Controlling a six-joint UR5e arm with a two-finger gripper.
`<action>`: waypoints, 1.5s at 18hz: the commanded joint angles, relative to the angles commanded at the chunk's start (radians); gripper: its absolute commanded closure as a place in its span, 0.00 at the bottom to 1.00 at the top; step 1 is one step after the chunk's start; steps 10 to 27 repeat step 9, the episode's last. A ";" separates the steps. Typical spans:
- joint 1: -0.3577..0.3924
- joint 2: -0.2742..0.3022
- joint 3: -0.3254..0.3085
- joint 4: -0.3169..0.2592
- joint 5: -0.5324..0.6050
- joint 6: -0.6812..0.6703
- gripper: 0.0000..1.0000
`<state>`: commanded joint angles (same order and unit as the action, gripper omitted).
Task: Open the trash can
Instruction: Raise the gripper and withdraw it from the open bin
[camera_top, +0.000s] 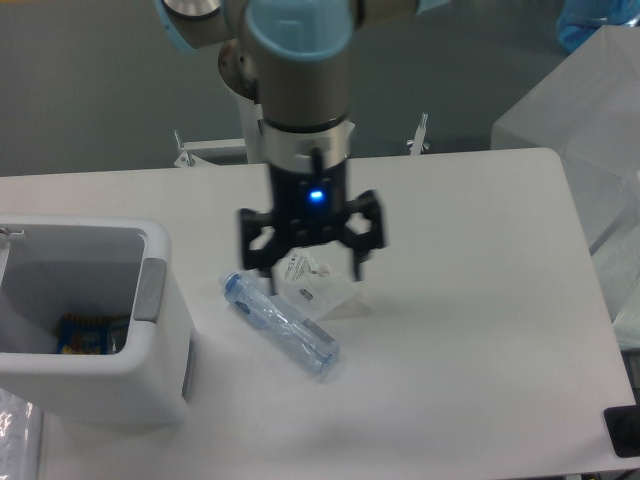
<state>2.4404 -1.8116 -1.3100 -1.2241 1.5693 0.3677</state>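
Trash can (95, 345) sits at the table's (470, 330) left edge, lid open, grey button strip (151, 290) on its right rim, a blue-yellow packet (85, 333) inside. My gripper (311, 262) hangs with jaws wide, holding nothing, over the crumpled wrapper (315, 287) mid-table, clear bottle (280, 325) just beside it.

The claw (311, 262) hangs spread over a crumpled wrapper (316, 287), beside the lidless trash can (100, 370).
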 joint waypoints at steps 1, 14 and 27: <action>0.015 0.002 0.000 -0.003 0.000 0.054 0.00; 0.106 0.060 -0.031 -0.060 0.012 0.438 0.00; 0.106 0.060 -0.031 -0.060 0.012 0.438 0.00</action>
